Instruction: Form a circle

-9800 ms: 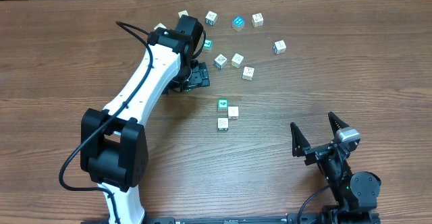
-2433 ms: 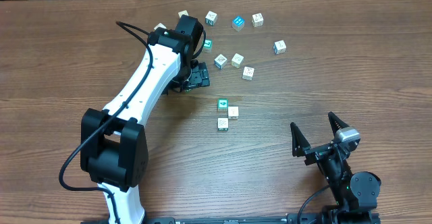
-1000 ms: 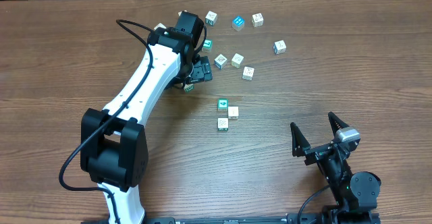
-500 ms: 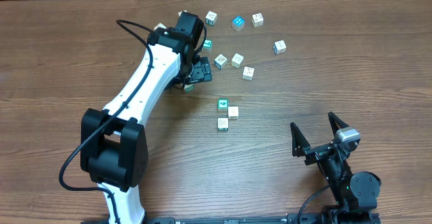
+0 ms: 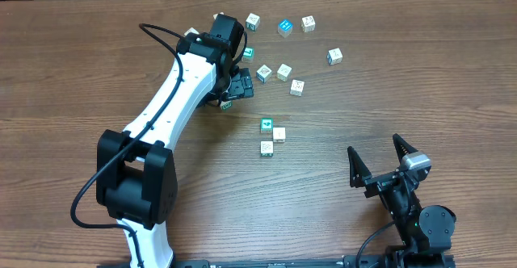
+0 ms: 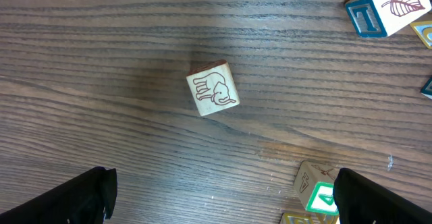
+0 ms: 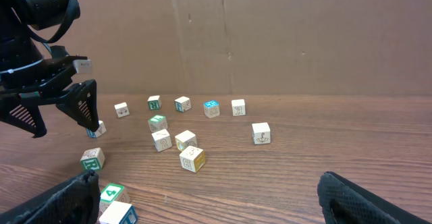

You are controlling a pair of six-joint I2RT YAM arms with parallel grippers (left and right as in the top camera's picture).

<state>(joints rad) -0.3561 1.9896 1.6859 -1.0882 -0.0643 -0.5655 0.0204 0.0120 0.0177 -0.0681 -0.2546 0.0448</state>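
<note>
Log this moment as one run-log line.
left gripper: open, over elephant cube, nothing held | right gripper: open, empty, away from cubes | cubes: scattered, no circle yet

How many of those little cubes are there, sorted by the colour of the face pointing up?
Counted in the overhead view:
Teal-topped cubes: 3
Pale-topped cubes: 11
Total: 14
</note>
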